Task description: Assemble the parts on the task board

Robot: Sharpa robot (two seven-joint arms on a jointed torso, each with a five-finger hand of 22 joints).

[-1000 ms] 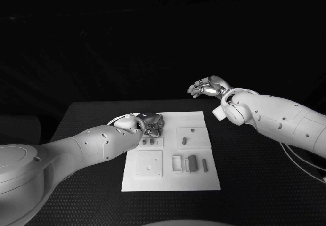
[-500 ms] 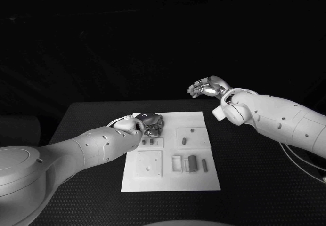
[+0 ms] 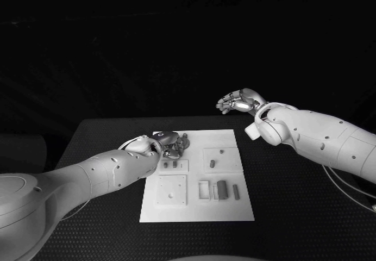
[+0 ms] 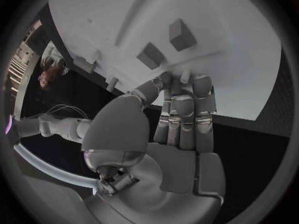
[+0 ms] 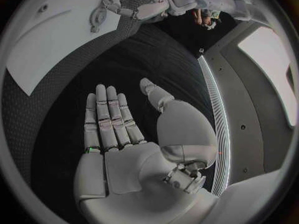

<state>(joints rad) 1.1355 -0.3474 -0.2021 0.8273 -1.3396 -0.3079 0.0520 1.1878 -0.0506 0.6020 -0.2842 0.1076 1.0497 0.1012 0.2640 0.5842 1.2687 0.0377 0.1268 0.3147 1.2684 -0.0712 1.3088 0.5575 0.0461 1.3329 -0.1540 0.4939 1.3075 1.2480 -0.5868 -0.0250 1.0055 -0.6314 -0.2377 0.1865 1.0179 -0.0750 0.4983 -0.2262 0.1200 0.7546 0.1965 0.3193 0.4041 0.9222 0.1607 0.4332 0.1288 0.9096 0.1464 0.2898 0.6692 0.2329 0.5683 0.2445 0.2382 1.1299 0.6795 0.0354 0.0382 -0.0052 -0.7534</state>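
Lately
Left hand (image 3: 174, 142): slid off toward the task board's (image 3: 235, 209) far-left edge, fingers closed, most likely on a part.
Right hand (image 3: 241, 101): unmoved, raised, empty, fingers apart.
Parts (image 3: 221, 189): assembly pending.

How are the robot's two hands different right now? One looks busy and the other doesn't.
The left hand is low over the far left part of the task board, fingertips at its edge beside two small parts; the right hand is raised beyond the table's far edge, away from the board. In the wrist views, the left hand's fingers lie close together, the right hand's flat and open. The right hand looks empty; the left has most likely closed on a part.
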